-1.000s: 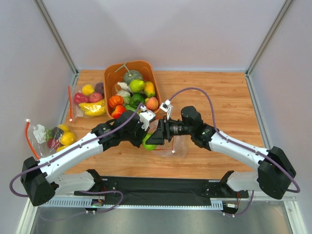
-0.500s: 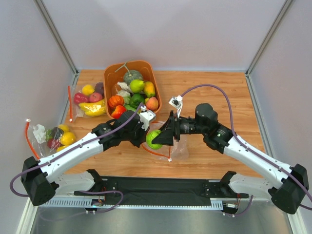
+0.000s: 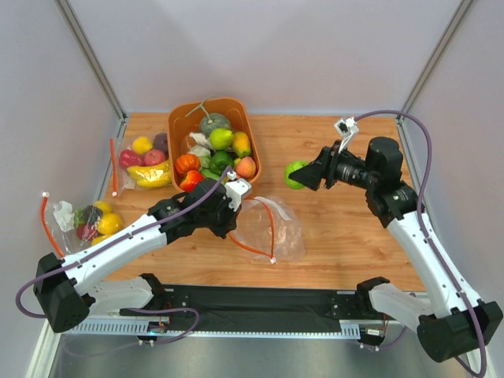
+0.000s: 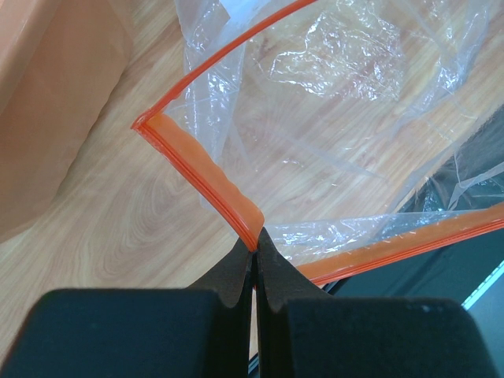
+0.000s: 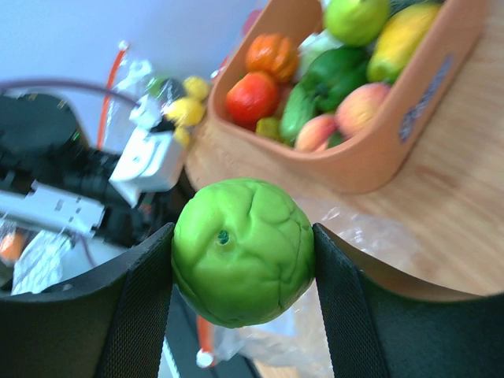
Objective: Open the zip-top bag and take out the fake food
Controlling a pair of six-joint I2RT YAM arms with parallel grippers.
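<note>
Since the earlier frame, the right tool [image 3: 302,175] has carried the green fruit [image 3: 294,173] out of the zip-top bag [image 3: 276,228] and up toward the right of centre in the top view. It holds the fruit above the table [image 3: 354,244], its 2 fingers part-open around it. The bag is at centre, its open mouth held up off the table by the left tool, now without fruit, and the left tool [image 3: 233,231] is at its left edge beside the orange basket [image 3: 183,120].

The left wrist view shows the left tool [image 4: 254,256] closed tight on the red-orange zip strip [image 4: 206,177] at lower centre, with the mouth gaping toward the upper right.

The right wrist view has the green fruit [image 5: 242,252] at centre, gripped on both sides by the right tool [image 5: 244,272]. The basket [image 5: 386,153] of other fruits sits at the upper right.
</note>
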